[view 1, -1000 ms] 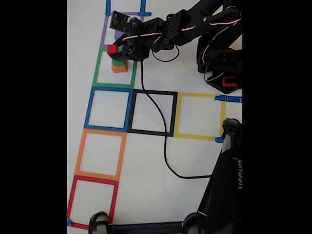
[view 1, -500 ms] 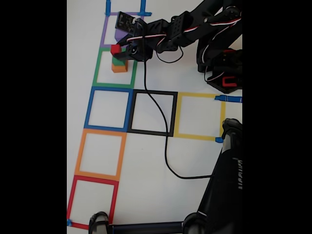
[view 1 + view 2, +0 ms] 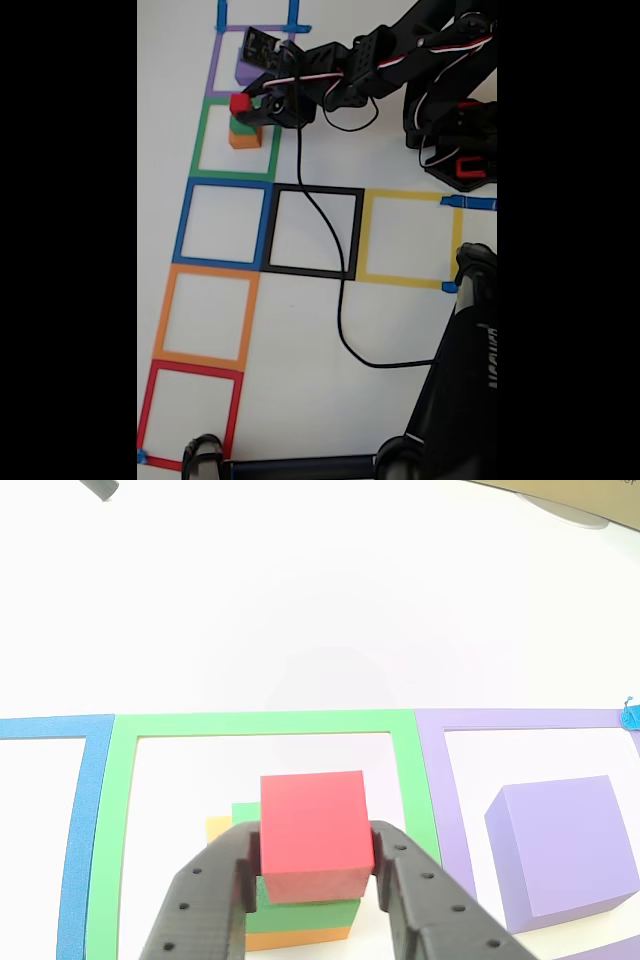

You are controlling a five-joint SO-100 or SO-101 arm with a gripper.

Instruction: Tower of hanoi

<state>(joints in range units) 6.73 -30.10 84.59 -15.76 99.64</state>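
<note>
My gripper [image 3: 313,852] is shut on the small red cube [image 3: 313,830], one black finger on each side of it. Right under it is the green cube [image 3: 300,912], stacked on the orange cube [image 3: 222,830], inside the green tape square [image 3: 265,723]. I cannot tell whether red touches green. The big purple cube [image 3: 560,845] stands alone in the purple tape square to the right. In the fixed view the gripper [image 3: 243,104] holds the red cube [image 3: 240,102] over green [image 3: 243,126] and orange [image 3: 245,140], with the purple cube [image 3: 247,68] just beyond.
In the fixed view, blue [image 3: 183,222], black [image 3: 357,232], yellow [image 3: 455,240], orange [image 3: 165,312] and red [image 3: 147,410] tape squares lie on the white table. A black cable [image 3: 338,300] crosses it. The arm's base [image 3: 455,140] is at right, a black stand [image 3: 460,380] at bottom right.
The gripper with the red cube has shifted a little to the right in the fixed view, uncovering more of the purple cube. The stack has not moved.
</note>
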